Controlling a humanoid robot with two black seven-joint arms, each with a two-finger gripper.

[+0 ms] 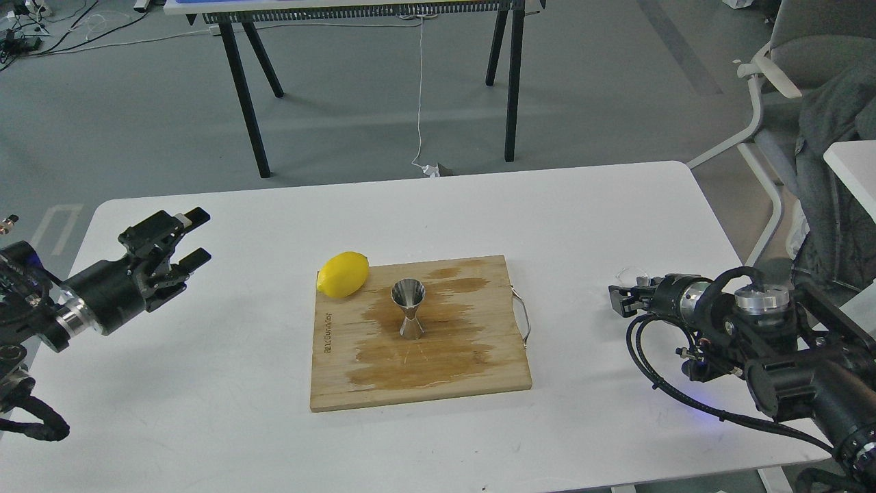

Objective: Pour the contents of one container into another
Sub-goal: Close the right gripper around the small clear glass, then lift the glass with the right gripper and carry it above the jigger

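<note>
The steel jigger [408,309] stands upright in the middle of a wet wooden cutting board [479,370]. The clear glass cup [633,276] is near the table's right edge. Only its see-through rim shows, just above the fingers of my right gripper [620,298]. That gripper is right at the cup, low over the table, but its dark fingers cannot be told apart, so its hold is unclear. My left gripper [194,237] hovers open and empty over the table's left side, far from the board.
A yellow lemon [343,274] lies at the board's back left corner. A metal handle [523,317] sticks out from the board's right side. Beyond the white table [205,411] are a black-legged table and, at right, a chair with dark cloth.
</note>
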